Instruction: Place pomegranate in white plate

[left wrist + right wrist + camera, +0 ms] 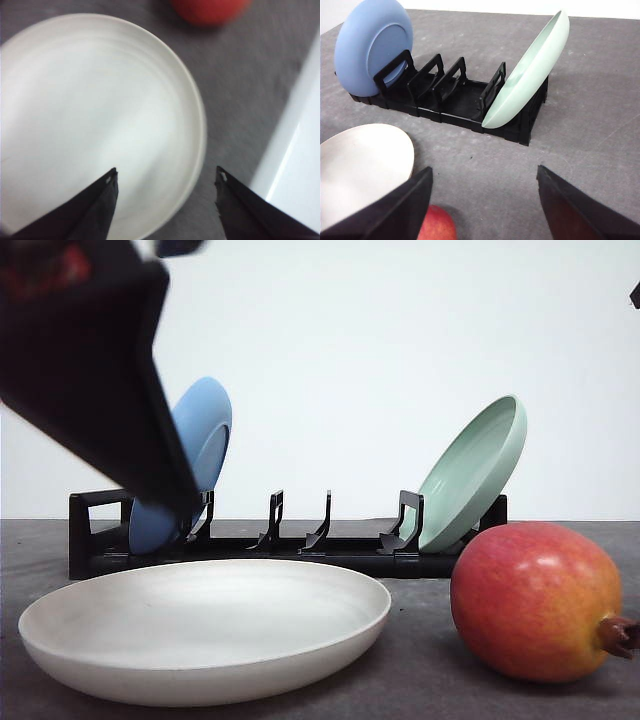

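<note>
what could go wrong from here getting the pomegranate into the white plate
The pomegranate is round and glossy, lying on its side beside the white plate; open jaws closing off-centre could send it rolling away. The right gripper hangs high and to the right of the fruit, so a misjudged descent may nudge it. The left gripper hovers open over the plate, where the fruit should land; the arms could collide.

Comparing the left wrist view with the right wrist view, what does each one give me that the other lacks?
Left wrist view: nearly the whole white plate below the open left claw.
Right wrist view: the black rack holding the blue plate and green plate, beyond the open right claw.
Both: part of the pomegranate, the white plate, grey table.
</note>
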`<state>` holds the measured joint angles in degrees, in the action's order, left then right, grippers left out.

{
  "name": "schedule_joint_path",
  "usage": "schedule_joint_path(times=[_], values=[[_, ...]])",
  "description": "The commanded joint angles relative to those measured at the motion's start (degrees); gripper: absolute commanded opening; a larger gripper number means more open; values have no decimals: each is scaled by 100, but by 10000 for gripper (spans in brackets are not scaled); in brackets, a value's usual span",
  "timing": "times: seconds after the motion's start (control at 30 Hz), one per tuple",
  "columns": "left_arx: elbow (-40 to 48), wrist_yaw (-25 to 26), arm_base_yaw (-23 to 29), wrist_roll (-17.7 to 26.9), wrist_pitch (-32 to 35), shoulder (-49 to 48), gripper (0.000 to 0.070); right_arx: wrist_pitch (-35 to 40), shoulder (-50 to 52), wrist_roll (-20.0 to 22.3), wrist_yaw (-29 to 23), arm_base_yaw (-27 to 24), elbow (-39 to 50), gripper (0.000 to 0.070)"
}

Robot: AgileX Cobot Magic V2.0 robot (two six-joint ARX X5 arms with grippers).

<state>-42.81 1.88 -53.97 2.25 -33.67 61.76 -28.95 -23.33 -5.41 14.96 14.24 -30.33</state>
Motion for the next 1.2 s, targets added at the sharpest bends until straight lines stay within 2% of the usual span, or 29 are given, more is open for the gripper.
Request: schedule_joint_path(times=[0.0, 0.27, 0.43, 0.5, 0.6, 0.73, 0.9, 0.97, 1.17], values=[[-90, 123, 302, -358, 39, -109, 365, 52, -13, -61, 7, 24, -96, 422], [-90, 246, 2243, -462, 33, -890, 364, -44, -13, -273, 35, 26, -96, 422], [-90, 251, 3319, -500, 38, -1343, 364, -277, -13, -398, 317, 24, -96, 423], [-86, 272, 3673, -598, 30, -1517, 364, -416, -14, -578, 486, 25, -97, 425], [-55, 347, 4068, -755, 17, -1759, 363, -567, -17, -1069, 786, 26, -98, 440], [24, 377, 4307, -796, -12, -2082, 360, -688, -40, -1688, 1090, 32, -98, 526], [25, 373, 4343, -788, -64, -2344, 359, -1044, -415, -1848, 1199, 246, -110, 534], [25, 374, 4343, -788, -65, -2371, 359, -1111, -647, -1860, 1059, 417, -117, 535], [26, 373, 4343, -788, -127, -2363, 359, -1131, -1462, -1971, 79, 1173, -277, 547]])
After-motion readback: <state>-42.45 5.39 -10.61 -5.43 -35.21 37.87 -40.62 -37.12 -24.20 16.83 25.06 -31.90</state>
